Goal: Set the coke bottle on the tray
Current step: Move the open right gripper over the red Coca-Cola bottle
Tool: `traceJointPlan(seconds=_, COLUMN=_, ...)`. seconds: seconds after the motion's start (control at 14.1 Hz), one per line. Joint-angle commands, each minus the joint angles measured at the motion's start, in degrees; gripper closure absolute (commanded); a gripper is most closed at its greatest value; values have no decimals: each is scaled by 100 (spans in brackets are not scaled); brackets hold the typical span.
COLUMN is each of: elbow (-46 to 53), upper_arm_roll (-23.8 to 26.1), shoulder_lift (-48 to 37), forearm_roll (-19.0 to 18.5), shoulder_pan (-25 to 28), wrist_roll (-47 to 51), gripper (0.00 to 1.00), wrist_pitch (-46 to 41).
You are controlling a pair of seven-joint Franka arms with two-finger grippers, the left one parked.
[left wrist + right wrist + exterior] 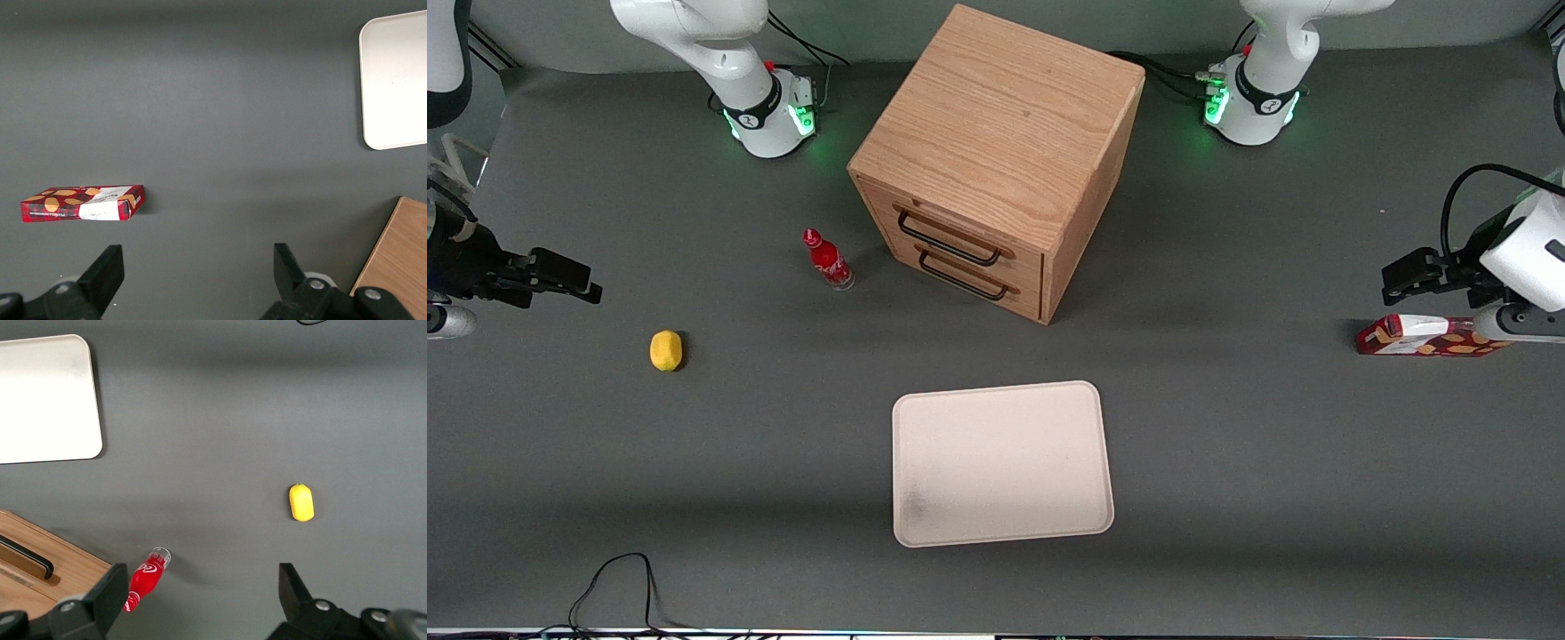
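While the gripper [578,280] hangs at the working arm's end of the table, fingers spread wide (nothing between them), the coke bottle [828,260] stands upright beside the wooden drawer cabinet [996,160]. Tray [1001,462] sits nearer the front camera, well apart from the bottle; lemon [666,350] lies near the gripper.

The right arm's black two-finger gripper [200,600] is cut off by the frame edge, as are the light oak drawer cabinet [40,577] and flat cream-white tray [47,400]. The slim red coke bottle's [145,579] cap end sits partly hidden by one finger [100,600].
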Motion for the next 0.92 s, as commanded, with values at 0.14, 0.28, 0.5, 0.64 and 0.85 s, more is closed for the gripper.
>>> traceJointPlan(seconds=0.14, elbow=154, upper_arm_roll=64, shoulder_lift=12, forearm_roll=8, shoulder_pan=-37, wrist_roll=-75, gripper=0, wrist_pitch=-221)
traceJointPlan(seconds=0.28, elbow=189, upper_arm_roll=99, shoulder_lift=-5, forearm_roll=-9, shoulder_pan=-28, wrist_roll=-14, gripper=0, wrist_pitch=-229)
traceJointPlan(seconds=0.5, elbow=154, upper_arm_roll=99, shoulder_lift=-23, forearm_roll=-449, shoulder_pan=314, wrist_roll=422, gripper=0, wrist_pitch=-238)
traceJointPlan(seconds=0.64, elbow=181, upper_arm_roll=178, shoulder_lift=-14, forearm_roll=-440, shoulder_pan=655, wrist_roll=1240, gripper=0, wrist_pitch=-229)
traceJointPlan(seconds=0.85, elbow=111, upper_arm_roll=187, shoulder_lift=21, forearm_roll=-379, shoulder_pan=1279, wrist_roll=2329, gripper=0, wrist_pitch=-238)
